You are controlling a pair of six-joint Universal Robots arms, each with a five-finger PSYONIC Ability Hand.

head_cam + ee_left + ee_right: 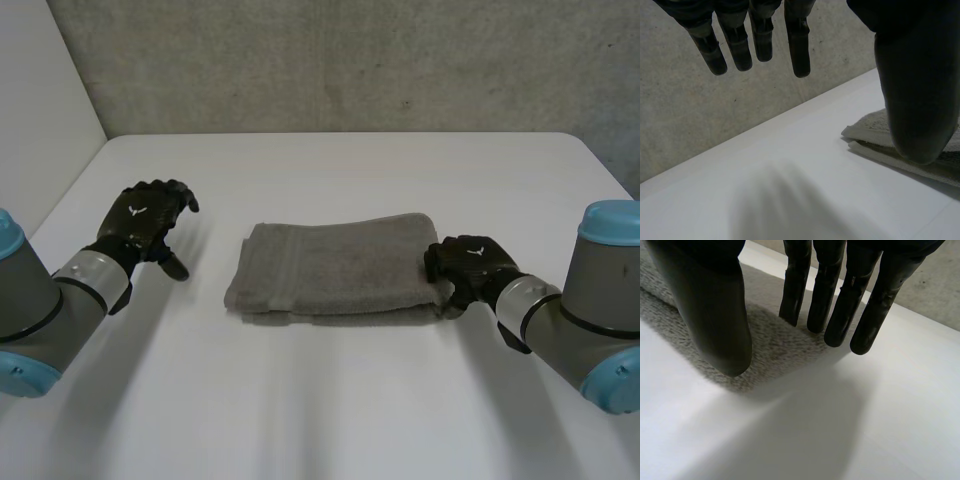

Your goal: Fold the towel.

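Note:
A grey towel [335,268] lies folded in layers at the middle of the white table [330,400]. My right hand [468,265] rests at the towel's right edge; its fingers [835,300] are straight, their tips on the towel [765,335] near its corner, the thumb apart. My left hand [145,225] hovers open over bare table to the left of the towel, clear of it. From the left wrist the folded towel [875,135] shows beyond the thumb, its layered edge visible.
A grey wall [340,60] rises behind the table's far edge, and a pale panel [40,100] stands at the back left. Bare table lies in front of the towel and on both sides.

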